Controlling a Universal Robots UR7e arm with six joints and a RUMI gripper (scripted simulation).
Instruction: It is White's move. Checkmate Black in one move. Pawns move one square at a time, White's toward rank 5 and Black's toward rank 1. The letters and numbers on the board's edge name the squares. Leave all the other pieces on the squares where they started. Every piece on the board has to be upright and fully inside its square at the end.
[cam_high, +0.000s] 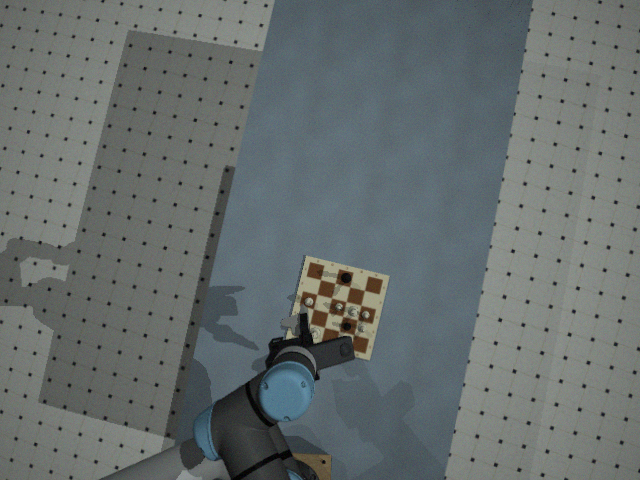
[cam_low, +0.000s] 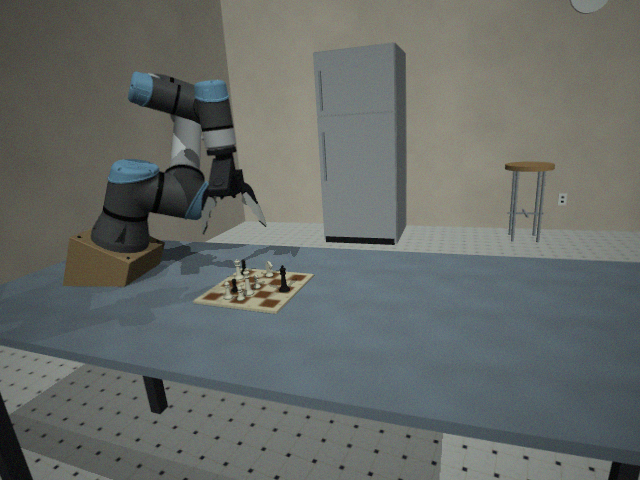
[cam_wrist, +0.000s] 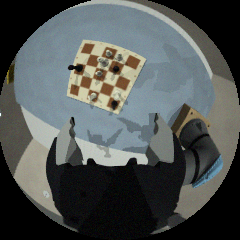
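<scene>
A small brown-and-cream chessboard (cam_high: 341, 302) lies on the blue table; it also shows in the side view (cam_low: 254, 289) and the wrist view (cam_wrist: 106, 76). Several white pieces (cam_high: 352, 311) stand near its middle. A tall black piece (cam_low: 283, 279) (cam_high: 345, 277) stands at the board's far edge; another black piece (cam_high: 346, 326) stands among the white ones. My gripper (cam_low: 233, 214) hangs high above the table near the board's robot-side edge, fingers spread wide and empty. In the wrist view both fingertips frame bare table below the board.
The robot's base sits on a wooden block (cam_low: 108, 260) at the table's left end. A grey fridge (cam_low: 360, 142) and a stool (cam_low: 527, 198) stand on the floor behind the table.
</scene>
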